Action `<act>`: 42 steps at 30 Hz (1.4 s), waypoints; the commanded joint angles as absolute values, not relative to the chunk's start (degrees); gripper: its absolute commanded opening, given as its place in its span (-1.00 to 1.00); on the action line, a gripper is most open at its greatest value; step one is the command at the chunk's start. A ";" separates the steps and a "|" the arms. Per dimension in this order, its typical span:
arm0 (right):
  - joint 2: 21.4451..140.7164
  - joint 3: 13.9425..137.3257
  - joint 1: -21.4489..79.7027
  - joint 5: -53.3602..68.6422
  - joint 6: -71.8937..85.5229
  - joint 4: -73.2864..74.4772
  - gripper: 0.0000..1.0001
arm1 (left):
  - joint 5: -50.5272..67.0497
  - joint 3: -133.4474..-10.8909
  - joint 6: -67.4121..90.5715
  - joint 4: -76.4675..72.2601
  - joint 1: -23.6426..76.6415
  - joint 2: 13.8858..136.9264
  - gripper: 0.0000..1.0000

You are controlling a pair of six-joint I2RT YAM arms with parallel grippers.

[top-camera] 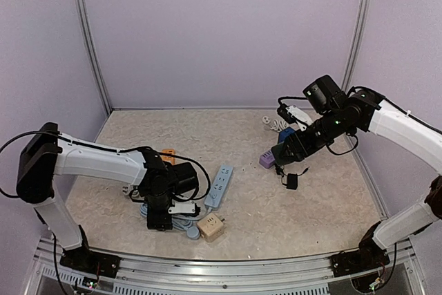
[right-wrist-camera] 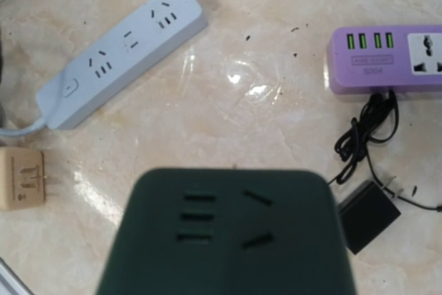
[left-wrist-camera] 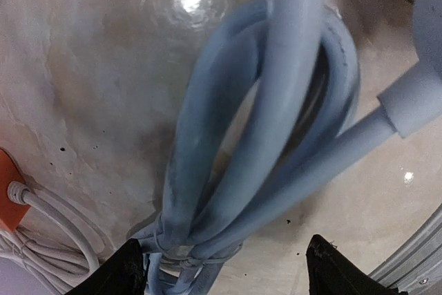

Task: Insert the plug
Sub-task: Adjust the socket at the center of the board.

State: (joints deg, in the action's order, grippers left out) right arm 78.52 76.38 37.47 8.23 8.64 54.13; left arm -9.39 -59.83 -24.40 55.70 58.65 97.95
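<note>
A coiled, tied bundle of blue cable (left-wrist-camera: 262, 136) lies on the table, ending in a grey-blue plug (left-wrist-camera: 425, 81) at the right. My left gripper (left-wrist-camera: 231, 253) hangs low over the bundle with its jaws apart. The left finger (left-wrist-camera: 121, 271) is against the tied strands and the right finger (left-wrist-camera: 342, 271) stands clear of them. The cable's light blue power strip (top-camera: 219, 186) lies just to the right. My right gripper (top-camera: 286, 148) is raised above the table and shut on a dark green socket block (right-wrist-camera: 228, 233). The block hides its fingers in the right wrist view.
A beige cube adapter (top-camera: 211, 226) with prongs lies near the left gripper. A purple socket box (right-wrist-camera: 387, 56) and a black adapter (right-wrist-camera: 368, 215) on a thin cord lie under the right arm. A coiled white cable lies at the back right, and an orange piece (top-camera: 168, 153) sits behind the left arm.
</note>
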 commanded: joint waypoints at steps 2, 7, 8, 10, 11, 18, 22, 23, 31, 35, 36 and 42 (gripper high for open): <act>77.86 76.33 36.95 8.76 8.50 53.21 -1.00 | -5.92 -59.75 -26.83 52.77 56.44 100.03 0.22; 78.51 76.71 36.95 9.19 8.35 52.99 -1.00 | -3.16 -62.17 -25.92 53.48 55.80 102.49 -0.92; 78.72 76.74 36.98 9.26 8.33 52.95 -1.00 | -2.94 -62.89 -25.30 53.65 55.74 103.40 -0.97; 78.96 76.96 36.97 9.51 8.17 52.87 -1.00 | -2.59 -64.11 -23.95 53.73 55.72 104.53 -1.00; 79.05 77.13 36.91 9.42 8.17 53.03 -1.00 | -2.32 -64.55 -23.45 53.72 55.59 104.84 -1.00; 80.05 78.43 36.94 9.30 8.04 53.12 -1.00 | -3.32 -66.40 -19.13 52.83 53.23 104.62 -1.00; 80.57 78.32 36.96 9.21 7.96 53.09 -1.00 | -4.75 -67.07 -18.52 52.92 52.15 102.27 -1.00; 80.59 78.41 37.00 9.16 7.99 53.08 -1.00 | -4.35 -67.28 -18.35 52.99 51.97 101.25 -1.00; 80.97 79.32 36.93 8.74 8.22 53.33 -1.00 | -1.38 -68.23 -16.31 52.94 52.66 93.87 -1.00; 81.28 79.25 36.99 8.76 8.49 53.18 -1.00 | -0.61 -69.60 -13.86 53.72 52.17 92.71 -1.00; 81.30 79.24 36.96 8.77 8.52 53.13 -1.00 | -0.38 -70.18 -13.00 53.85 52.08 92.57 -1.00; 80.97 79.84 36.95 7.60 8.86 53.61 -1.00 | 6.45 -76.54 -4.97 53.90 51.94 93.33 -1.00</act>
State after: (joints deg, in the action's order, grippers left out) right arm 80.84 77.87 37.47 8.60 8.49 54.11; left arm 1.52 -71.13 -11.84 55.18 52.40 94.04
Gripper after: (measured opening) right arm 0.585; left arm 0.071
